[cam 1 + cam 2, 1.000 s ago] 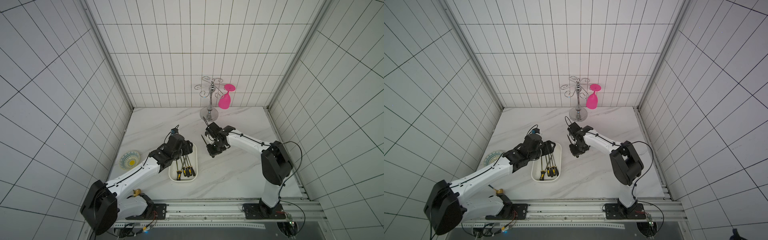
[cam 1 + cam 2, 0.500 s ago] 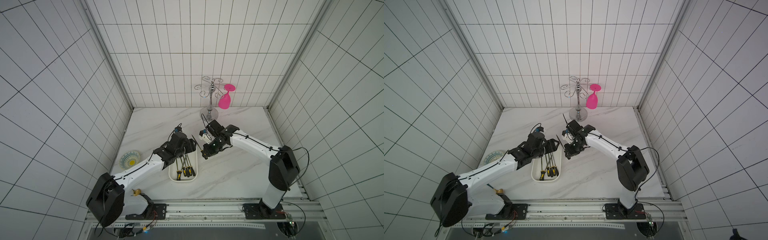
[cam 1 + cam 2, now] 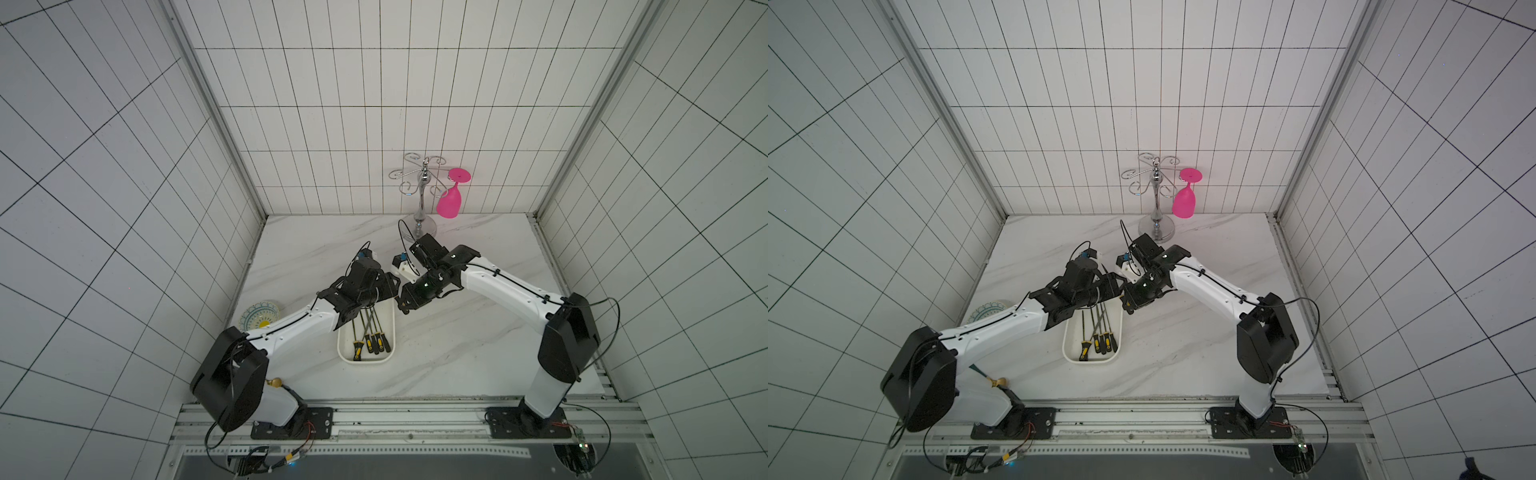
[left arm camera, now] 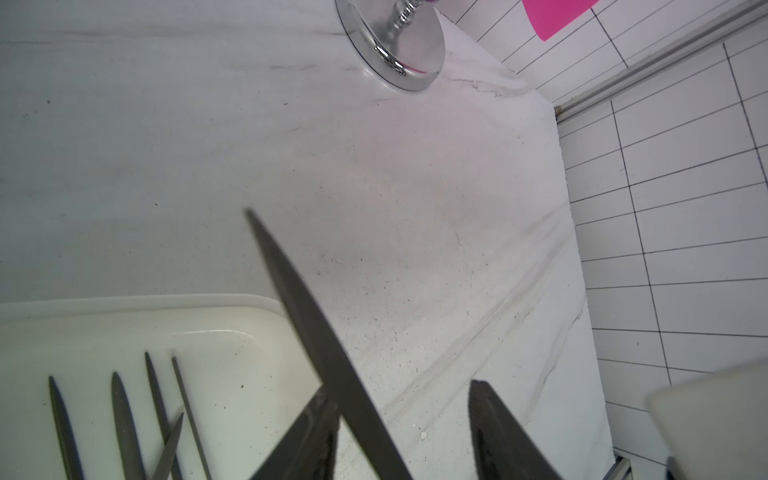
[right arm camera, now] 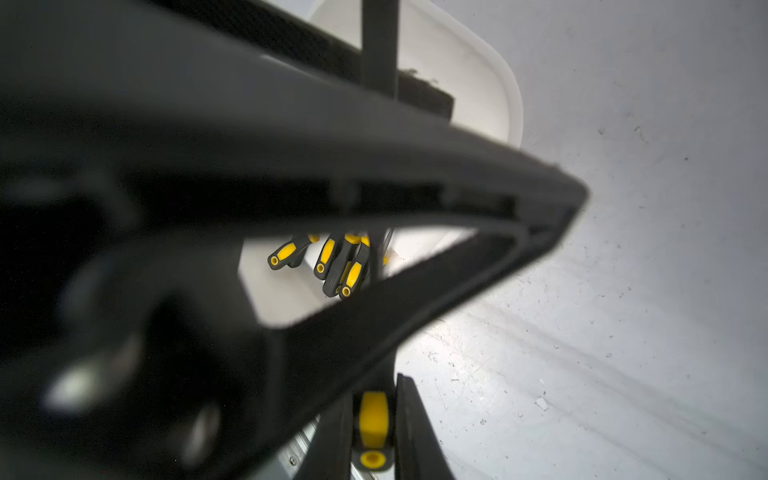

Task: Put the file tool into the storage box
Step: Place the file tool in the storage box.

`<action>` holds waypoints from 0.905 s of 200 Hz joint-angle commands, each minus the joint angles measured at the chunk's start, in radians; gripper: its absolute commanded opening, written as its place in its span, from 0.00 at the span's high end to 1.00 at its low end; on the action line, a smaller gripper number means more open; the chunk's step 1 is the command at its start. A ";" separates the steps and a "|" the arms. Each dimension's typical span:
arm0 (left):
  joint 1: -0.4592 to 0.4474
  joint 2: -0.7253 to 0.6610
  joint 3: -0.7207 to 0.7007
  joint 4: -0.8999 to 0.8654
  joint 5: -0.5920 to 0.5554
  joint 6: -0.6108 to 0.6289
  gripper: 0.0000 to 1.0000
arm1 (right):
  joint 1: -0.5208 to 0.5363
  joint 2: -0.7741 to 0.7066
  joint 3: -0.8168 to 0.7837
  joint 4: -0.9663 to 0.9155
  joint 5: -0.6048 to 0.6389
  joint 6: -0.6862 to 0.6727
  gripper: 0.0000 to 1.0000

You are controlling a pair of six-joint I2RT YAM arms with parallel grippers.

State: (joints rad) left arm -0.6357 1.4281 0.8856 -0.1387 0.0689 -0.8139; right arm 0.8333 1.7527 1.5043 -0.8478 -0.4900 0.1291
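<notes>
File tool (image 4: 316,332): held in the air, not yet in the storage box (image 4: 124,300).
Long axis: the grey blade runs aslant, its tip reaching out past the left fingers (image 4: 494,436). It crosses above the box's end corner and the bare table (image 4: 415,187) beside it. It is skewed against the other files (image 4: 120,419), which lie flat in the box.
Handle (image 5: 372,424): yellow and black, at the end away from the left arm.
Right fingers (image 5: 409,432): closed on that handle, one on each side, and carrying the tool.
Left fingers: apart, with the blade passing through the gap between them. The blade lies hard by one finger, perhaps touching it, and well clear of the other. They are not clamped on it.
Nearer arm: both wrists meet over the far end of the box in both top views. Only the right arm has the tool, and the left straddles its blade.
Turning relation: the blade is already inside the left fingers' gap but off-centre. My judgement is that a squeeze would push it sideways before it pinches.
Box: directly beneath the two wrists, its long side lying roughly along the blade but not parallel to it. The tool probably needs turning into line before it goes down.
</notes>
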 commanded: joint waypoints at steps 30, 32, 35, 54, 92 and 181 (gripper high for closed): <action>0.002 -0.010 0.005 0.022 0.013 -0.009 1.00 | 0.008 -0.031 0.050 -0.027 0.015 -0.015 1.00; 0.001 -0.012 0.003 0.021 0.012 -0.009 1.00 | 0.009 -0.031 0.050 -0.027 0.014 -0.014 1.00; 0.001 -0.017 -0.001 0.019 0.012 -0.008 1.00 | 0.009 -0.031 0.050 -0.025 0.015 -0.014 1.00; 0.001 -0.050 -0.015 -0.009 0.007 -0.001 1.00 | 0.009 -0.034 0.047 -0.018 0.017 -0.010 0.61; 0.001 -0.187 -0.055 -0.184 -0.091 0.052 1.00 | 0.006 -0.045 0.028 0.019 0.038 0.007 0.37; -0.002 -0.242 -0.216 -0.456 -0.213 0.087 0.89 | -0.002 -0.012 0.025 0.024 0.055 0.035 0.37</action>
State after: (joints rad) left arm -0.6384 1.1461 0.6785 -0.5331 -0.1184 -0.7422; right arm 0.8371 1.7382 1.5135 -0.8272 -0.4526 0.1497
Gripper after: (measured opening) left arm 0.054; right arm 0.630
